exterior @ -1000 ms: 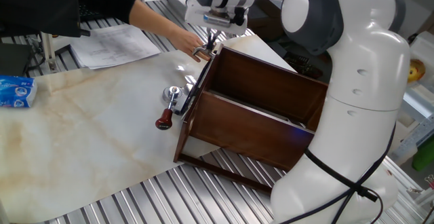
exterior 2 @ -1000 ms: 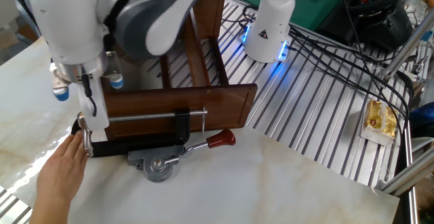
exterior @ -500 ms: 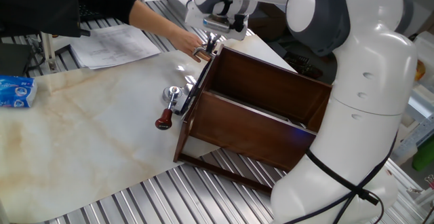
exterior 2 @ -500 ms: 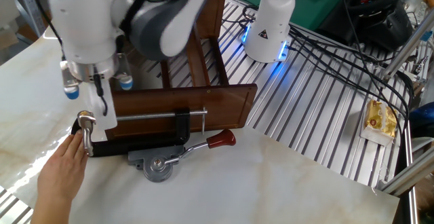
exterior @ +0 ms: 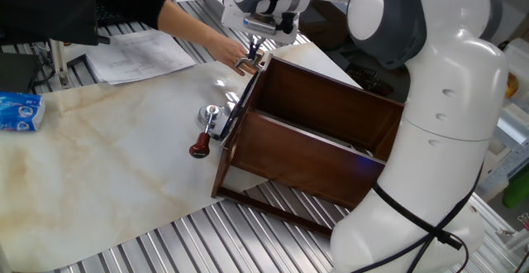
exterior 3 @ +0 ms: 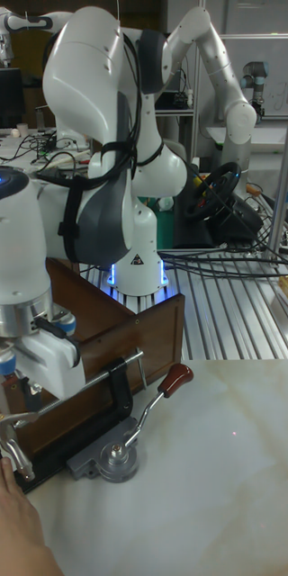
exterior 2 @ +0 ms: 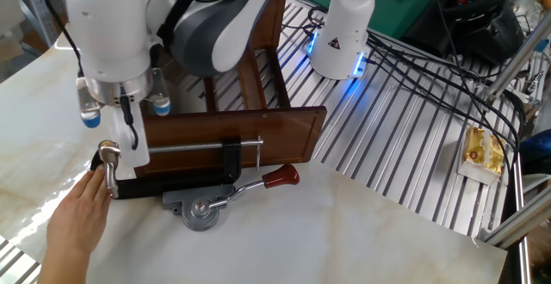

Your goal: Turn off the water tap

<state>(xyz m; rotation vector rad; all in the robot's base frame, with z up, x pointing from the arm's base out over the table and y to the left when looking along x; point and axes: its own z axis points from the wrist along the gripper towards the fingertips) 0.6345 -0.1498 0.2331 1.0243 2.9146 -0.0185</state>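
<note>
The water tap (exterior 2: 108, 162), a small silver piece with a short curved lever, sits at the left end of the black C-clamp (exterior 2: 231, 158) against the dark wooden box (exterior 2: 258, 129). It also shows in the first fixed view as the tap (exterior: 250, 59) and in the tall view as the tap (exterior 3: 9, 434). My gripper (exterior 2: 129, 142) hangs just above and to the right of it, not touching; its fingers are together. The same gripper (exterior: 257, 43) is over the box corner. A person's hand (exterior 2: 73, 224) rests beside the tap.
A chrome fitting with a dark red knob (exterior 2: 281, 177) lies in front of the box. Papers (exterior: 140, 54) and a blue packet (exterior: 18, 112) lie on the marble top. My arm's base (exterior 2: 340, 34), cables and a yellow packet (exterior 2: 482, 151) stand on the steel slats.
My gripper has hardly moved. The tap, the clamp and the person's hand have stayed put.
</note>
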